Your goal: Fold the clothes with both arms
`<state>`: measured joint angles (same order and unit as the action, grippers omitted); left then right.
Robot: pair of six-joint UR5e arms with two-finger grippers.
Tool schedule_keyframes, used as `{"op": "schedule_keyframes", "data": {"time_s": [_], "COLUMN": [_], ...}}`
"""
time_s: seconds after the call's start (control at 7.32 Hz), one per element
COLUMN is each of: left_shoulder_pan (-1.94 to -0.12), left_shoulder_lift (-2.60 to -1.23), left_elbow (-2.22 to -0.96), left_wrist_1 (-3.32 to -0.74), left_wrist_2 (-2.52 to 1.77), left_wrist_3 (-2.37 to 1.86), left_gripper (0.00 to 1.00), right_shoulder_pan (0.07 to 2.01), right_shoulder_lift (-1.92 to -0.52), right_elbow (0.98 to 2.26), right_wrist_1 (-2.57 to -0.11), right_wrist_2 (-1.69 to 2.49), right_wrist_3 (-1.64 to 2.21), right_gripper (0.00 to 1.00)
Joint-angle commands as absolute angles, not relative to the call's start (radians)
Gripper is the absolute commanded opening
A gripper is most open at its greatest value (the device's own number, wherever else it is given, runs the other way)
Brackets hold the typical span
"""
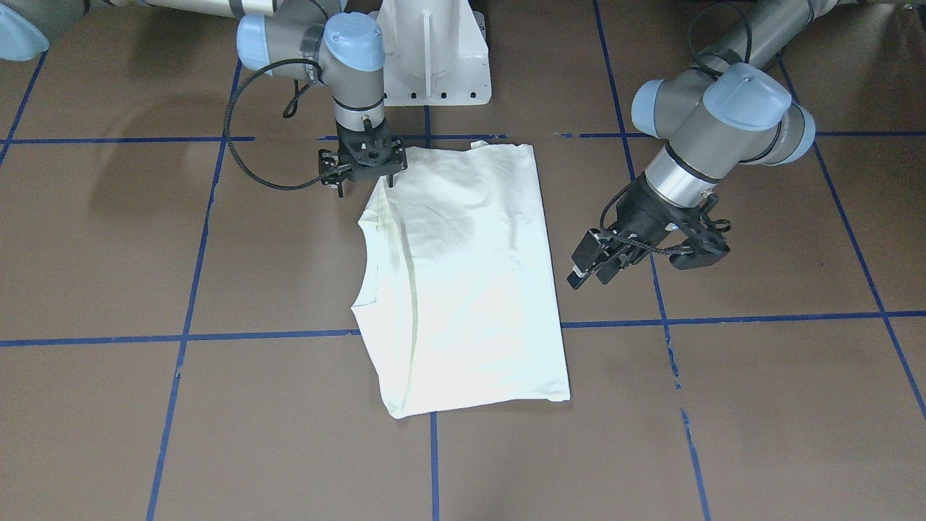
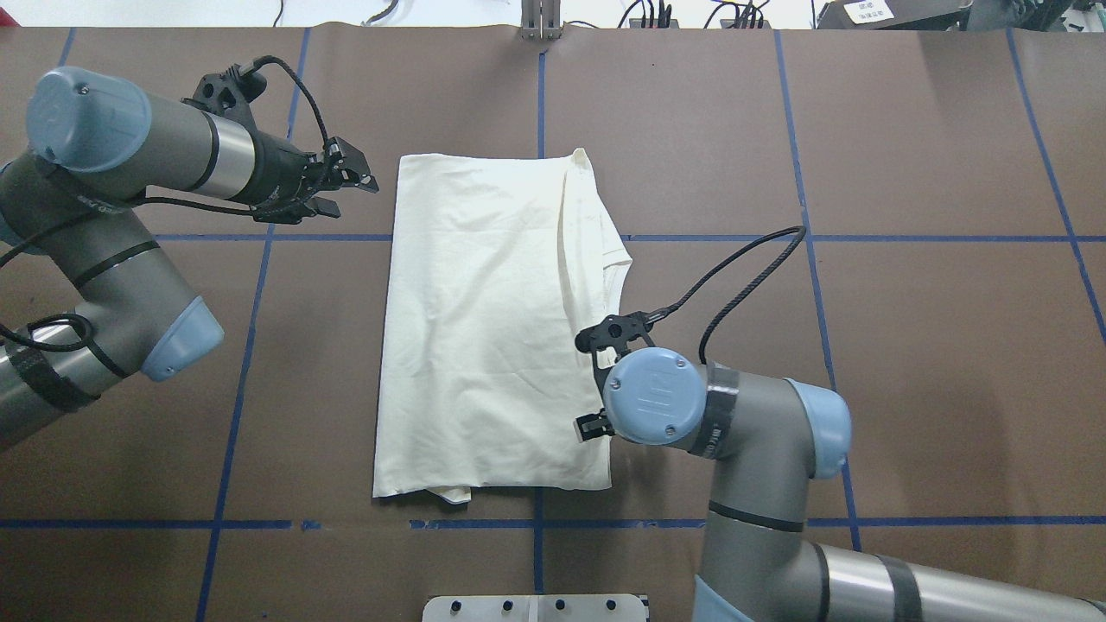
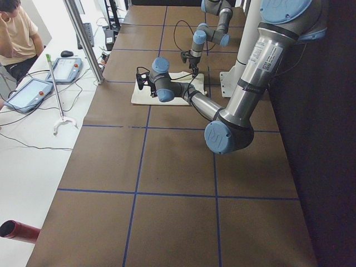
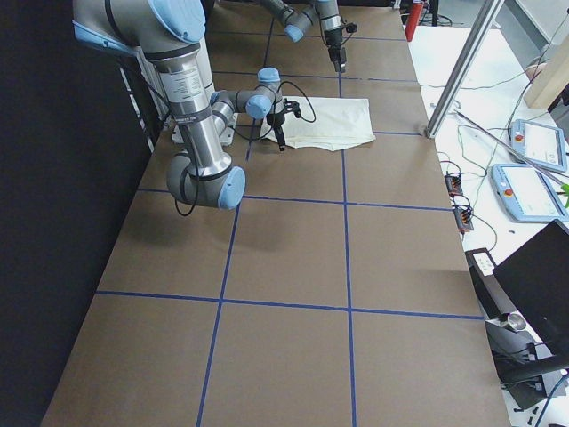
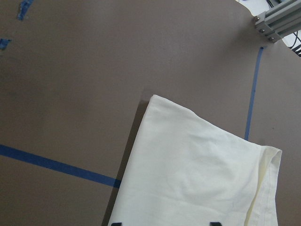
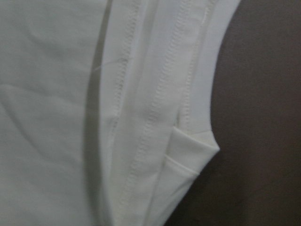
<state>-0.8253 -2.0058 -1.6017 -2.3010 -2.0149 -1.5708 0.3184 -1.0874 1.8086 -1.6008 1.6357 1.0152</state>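
Note:
The cream-white shirt lies folded in a long rectangle at the table's middle, plain side up; no print shows. It also shows in the overhead view. My right gripper points straight down at the shirt's corner nearest the robot base, with its jaws spread. The right wrist view is filled by stitched seams and a folded corner of the shirt. My left gripper is open and empty above the table, just beside the shirt's far corner.
The white pedestal base stands at the robot's edge of the table. Blue tape lines grid the brown table. An operator, teach pendants and an aluminium post are beyond the far edge.

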Motion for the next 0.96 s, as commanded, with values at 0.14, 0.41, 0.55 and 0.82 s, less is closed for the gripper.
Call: {"op": "schedule_keyframes", "data": {"time_s": [0.14, 0.41, 0.55, 0.82], "left_shoulder_pan": [-0.827, -0.828, -0.828, -0.833], "left_shoulder_lift": [-2.006, -2.005, -2.005, -2.003], "left_elbow": [-1.609, -1.612, -1.612, -1.612], "left_wrist_1": [-2.301, -2.299, -2.299, -2.299], "left_wrist_2": [-2.014, -2.014, -2.014, -2.016], "left_wrist_3": [-1.571, -1.572, -1.571, -1.571], "left_gripper": [0.69, 0.69, 0.69, 0.69], "right_shoulder_pan": [0.315, 0.288, 0.269, 0.25], "right_shoulder_lift": [-1.175, -1.103, -1.066, -1.063], "right_elbow": [1.895, 1.887, 1.884, 1.876], "right_wrist_1": [-1.597, -1.585, -1.577, -1.531], "right_wrist_2": [1.629, 1.629, 1.629, 1.631], "right_wrist_3": [1.02, 1.348, 1.525, 1.693], "right_gripper": [1.0, 1.0, 0.94, 0.64]}}
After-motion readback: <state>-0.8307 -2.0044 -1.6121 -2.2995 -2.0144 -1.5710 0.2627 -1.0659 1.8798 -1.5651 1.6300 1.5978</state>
